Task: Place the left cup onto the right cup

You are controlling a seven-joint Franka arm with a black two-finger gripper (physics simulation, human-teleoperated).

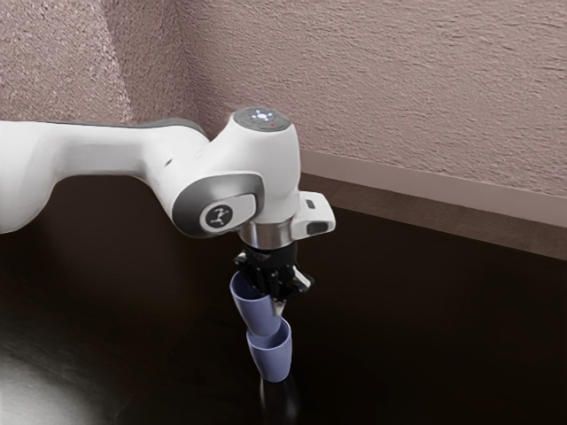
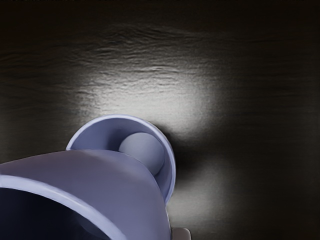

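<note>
Jaws grip tilted cup [image 1: 251,310] (base above lower cup [image 1: 271,356]).

White, rounded arm [image 1: 106,173] with grey joint caps, a silver wrist ring and a black pincer [image 1: 271,297].

A blue near cup [image 2: 100,190] is seen large and blurred just under the hand, its pale rim curved around a dark interior. Its body is tapered toward a second blue cup, the far cup [image 2: 171,167], whose round mouth is turned to the camera. The narrow end of the near cup is over the edge of that mouth, where a rounded blue form [image 2: 142,150] is seen. Both are backed by a dark table [image 2: 240,75], on which a pale sheen is spread around the far cup.
</note>
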